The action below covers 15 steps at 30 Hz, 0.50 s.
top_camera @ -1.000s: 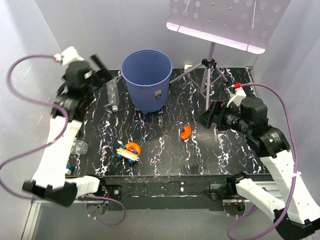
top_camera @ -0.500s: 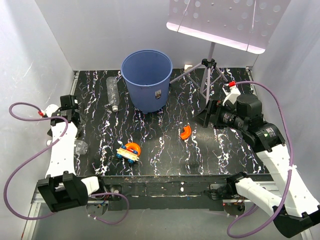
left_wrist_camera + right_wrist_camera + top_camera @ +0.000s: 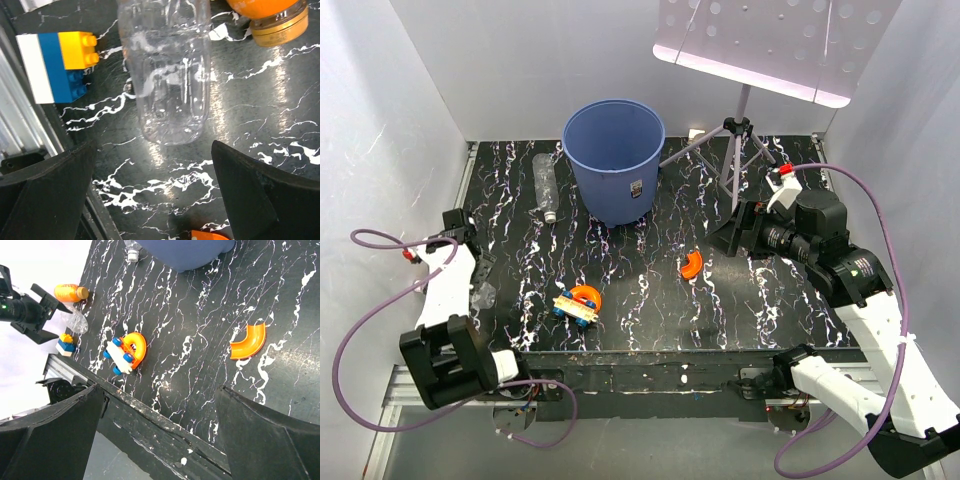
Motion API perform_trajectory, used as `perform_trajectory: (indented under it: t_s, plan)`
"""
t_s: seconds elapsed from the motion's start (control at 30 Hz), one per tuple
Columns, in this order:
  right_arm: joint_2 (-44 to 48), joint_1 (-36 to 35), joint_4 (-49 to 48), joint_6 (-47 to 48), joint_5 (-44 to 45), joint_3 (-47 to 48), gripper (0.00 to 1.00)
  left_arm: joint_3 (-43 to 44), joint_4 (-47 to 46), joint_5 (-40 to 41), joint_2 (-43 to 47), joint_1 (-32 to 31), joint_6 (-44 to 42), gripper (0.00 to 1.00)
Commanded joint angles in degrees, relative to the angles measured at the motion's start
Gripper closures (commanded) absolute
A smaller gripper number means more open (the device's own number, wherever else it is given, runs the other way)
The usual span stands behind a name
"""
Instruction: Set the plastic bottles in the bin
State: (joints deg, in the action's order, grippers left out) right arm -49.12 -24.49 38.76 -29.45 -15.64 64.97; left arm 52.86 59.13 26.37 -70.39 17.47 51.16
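The blue bin (image 3: 613, 160) stands at the back middle; its base shows in the right wrist view (image 3: 190, 252). One clear plastic bottle (image 3: 545, 187) lies left of the bin. A second clear bottle (image 3: 480, 294) lies at the table's left edge, also in the left wrist view (image 3: 167, 75) and the right wrist view (image 3: 76, 322). An orange bottle (image 3: 270, 17) lies beside it, seen too in the right wrist view (image 3: 70, 291). My left gripper (image 3: 478, 268) (image 3: 160, 200) is open, low, just short of the clear bottle's base. My right gripper (image 3: 735, 235) (image 3: 160, 435) is open and empty, above the right side.
A blue, yellow and white brick block (image 3: 57, 62) lies by the left rail. A toy car with an orange ring (image 3: 578, 302) sits front left of centre. An orange curved piece (image 3: 691, 264) lies mid-table. A tripod stand (image 3: 738, 150) stands right of the bin.
My left arm has swung down from high beside the bin to the table's left edge, its open gripper now low by the clear bottle. The right arm has barely moved.
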Motion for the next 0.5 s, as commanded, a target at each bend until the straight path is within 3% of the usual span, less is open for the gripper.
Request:
perform_trajectory:
  t_s: [0.0,0.23,0.47]
  plan:
    - [1.22,0.06,-2.99,-1.48,-1.15,0.07,0.04,-0.48,-6.04,-1.93,-2.81,0.80,0.17,0.02]
    - [2.28,0.06,-2.90,-2.27,-0.71,-1.07,0.04,-5.31,-11.75,-5.10,-3.09,1.86,3.42,0.02]
    - [1.49,-0.03,-2.73,-2.10,-1.06,-0.90,0.04,-10.93,-18.35,-4.40,0.07,2.39,6.32,0.10]
